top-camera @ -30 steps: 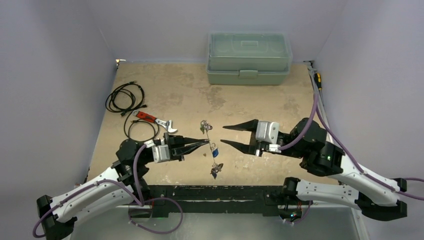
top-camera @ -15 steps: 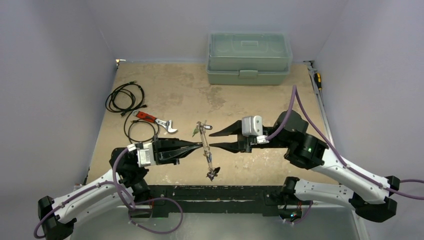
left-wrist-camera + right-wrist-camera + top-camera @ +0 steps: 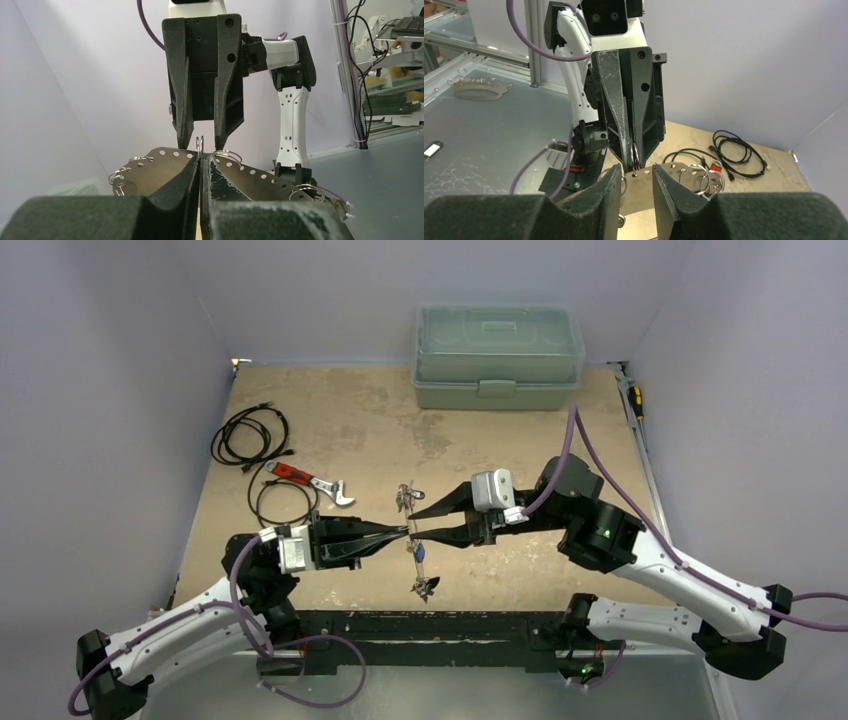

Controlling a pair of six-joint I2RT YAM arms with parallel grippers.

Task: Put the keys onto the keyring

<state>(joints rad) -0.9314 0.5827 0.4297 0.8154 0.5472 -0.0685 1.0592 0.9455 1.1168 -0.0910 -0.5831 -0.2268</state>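
The keyring [image 3: 684, 176] shows as a curved grey metal band with a row of holes, lifted off the table. Small split rings [image 3: 200, 144] pass through some holes. My left gripper [image 3: 404, 531] [image 3: 200, 157] is shut on one split ring at the band's top edge. My right gripper [image 3: 413, 526] [image 3: 636, 170] faces it tip to tip. Its jaws stand partly open on either side of that ring, with a gap on both sides. Keys [image 3: 421, 554] hang below the band; more keys [image 3: 408, 495] are at its far end. A blue-headed key [image 3: 716, 167] hangs from a ring.
A green lidded toolbox [image 3: 498, 357] stands at the back of the table. At the left lie a coiled black cable [image 3: 250, 433], a red-handled wrench [image 3: 310, 483] and a second cable loop [image 3: 283, 502]. A yellow-handled tool [image 3: 636, 398] lies along the right edge.
My right gripper has moved left to meet the left gripper and narrowed its jaws around the held ring. The left gripper has stayed shut and raised the band with its keys.
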